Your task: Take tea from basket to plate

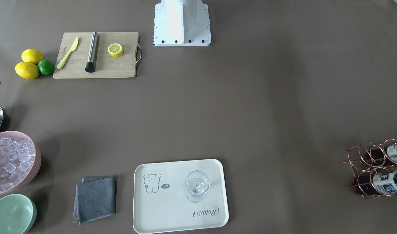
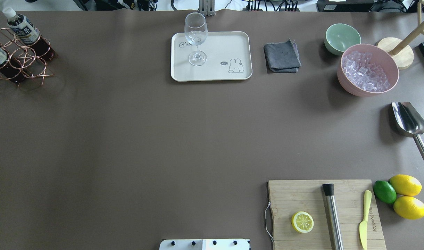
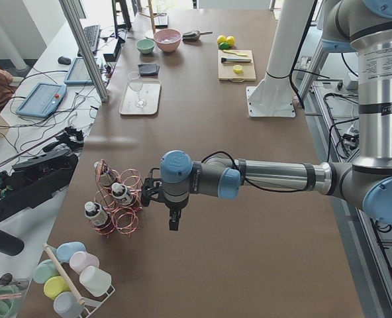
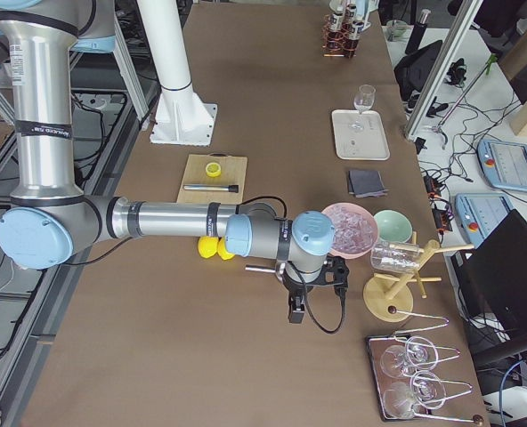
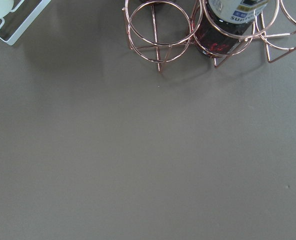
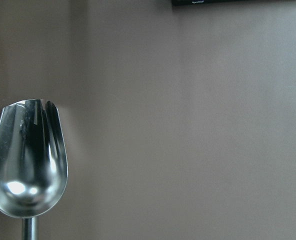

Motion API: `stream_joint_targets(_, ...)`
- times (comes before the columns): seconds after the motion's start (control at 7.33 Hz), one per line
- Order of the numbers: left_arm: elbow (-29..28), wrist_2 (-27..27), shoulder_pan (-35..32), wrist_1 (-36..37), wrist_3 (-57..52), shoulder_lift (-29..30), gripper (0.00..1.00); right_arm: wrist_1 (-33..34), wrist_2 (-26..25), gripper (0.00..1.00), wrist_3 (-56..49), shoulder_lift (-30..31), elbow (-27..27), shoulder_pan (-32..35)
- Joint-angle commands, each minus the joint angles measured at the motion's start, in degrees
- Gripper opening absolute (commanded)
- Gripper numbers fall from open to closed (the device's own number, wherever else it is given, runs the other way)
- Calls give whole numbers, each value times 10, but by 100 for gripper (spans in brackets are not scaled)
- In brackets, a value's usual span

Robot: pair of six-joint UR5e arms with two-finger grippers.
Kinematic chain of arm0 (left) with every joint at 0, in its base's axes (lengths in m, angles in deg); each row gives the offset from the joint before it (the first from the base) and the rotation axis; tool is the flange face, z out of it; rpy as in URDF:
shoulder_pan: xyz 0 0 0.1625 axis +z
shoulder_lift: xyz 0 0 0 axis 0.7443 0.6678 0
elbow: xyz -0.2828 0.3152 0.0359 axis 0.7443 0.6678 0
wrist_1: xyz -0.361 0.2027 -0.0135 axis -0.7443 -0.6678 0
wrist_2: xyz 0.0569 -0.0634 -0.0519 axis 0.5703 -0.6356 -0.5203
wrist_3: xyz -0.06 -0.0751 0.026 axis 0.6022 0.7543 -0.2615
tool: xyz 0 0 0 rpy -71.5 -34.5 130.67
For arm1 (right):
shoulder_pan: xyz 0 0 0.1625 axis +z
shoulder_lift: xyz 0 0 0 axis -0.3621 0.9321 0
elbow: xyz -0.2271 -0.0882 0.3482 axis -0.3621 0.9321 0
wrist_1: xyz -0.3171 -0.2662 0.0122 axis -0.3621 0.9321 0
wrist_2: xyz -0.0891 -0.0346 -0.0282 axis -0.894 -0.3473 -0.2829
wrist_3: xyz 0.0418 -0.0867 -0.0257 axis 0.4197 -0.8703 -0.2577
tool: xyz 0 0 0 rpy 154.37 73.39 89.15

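The copper wire basket (image 2: pixel 24 59) stands at the table's far left and also shows in the front view (image 1: pixel 361 156). Tea bottles (image 2: pixel 22 29) with white caps and blue-white labels stand in its cells. The exterior left view shows three of them (image 3: pixel 121 194). The cream plate (image 2: pixel 232 45) with a rabbit drawing lies at the far middle. My left gripper (image 3: pixel 173 222) hangs above the table just beside the basket; it is open. The left wrist view shows a bottle (image 5: pixel 228 20) in the basket (image 5: pixel 158 30). My right gripper (image 4: pixel 296 311) hovers near the scoop; it is open.
A wine glass (image 2: pixel 196 38) stands on the plate. A grey cloth (image 2: pixel 282 56), a mint bowl (image 2: pixel 342 37), a pink bowl of ice (image 2: pixel 367 69) and a metal scoop (image 2: pixel 408 123) lie to the right. A cutting board (image 2: pixel 324 211) with a lemon half lies near right.
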Motion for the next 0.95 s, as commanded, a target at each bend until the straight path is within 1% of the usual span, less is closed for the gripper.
stream_joint_targets(0.0,2,-1,-4,0,1,0,98,-8,0,100,0,-1,28,0)
stream_joint_targets(0.14,3,0,-11,1,2,1,98,-37,0,100,0,0,30,1)
stream_joint_targets(0.27,11,-2,-20,1,47,2,98,-49,1,100,0,2,30,0)
stream_joint_targets(0.41,16,-8,-21,1,163,12,98,-49,3,100,0,4,29,0)
stream_joint_targets(0.55,12,-6,-22,2,260,47,98,-62,4,100,-1,3,15,0)
stream_joint_targets(0.68,9,-5,-22,10,344,75,98,-108,7,100,-2,5,3,0)
stream_joint_targets(0.82,9,-5,-21,9,445,92,98,-174,13,100,-4,6,4,-9)
